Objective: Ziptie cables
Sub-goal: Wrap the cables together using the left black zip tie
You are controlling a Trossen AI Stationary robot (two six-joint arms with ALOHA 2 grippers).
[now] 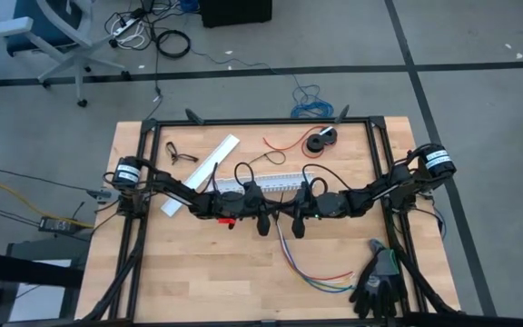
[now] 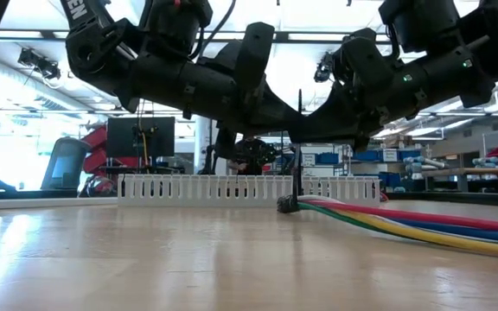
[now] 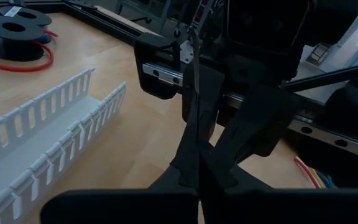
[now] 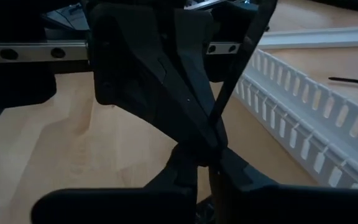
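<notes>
With the thin black plastic zip tie point(image 3: 191, 93) pinched by both closed grippers, left point(image 1: 262, 223) and right point(image 1: 298, 227), it should be pulled up tight around the multicoloured wire bunch point(image 1: 311, 272) without slackening either grip.

Slotted duct point(image 1: 260, 184) just behind tools

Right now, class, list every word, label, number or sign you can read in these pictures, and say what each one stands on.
"EN": white letters, the end of a word cut off by the picture's edge, on a dark arm link in the low view.
White round label on the left arm base: too small to read.
White round label on the right arm base: too small to read.
Nothing else can be read.
</notes>
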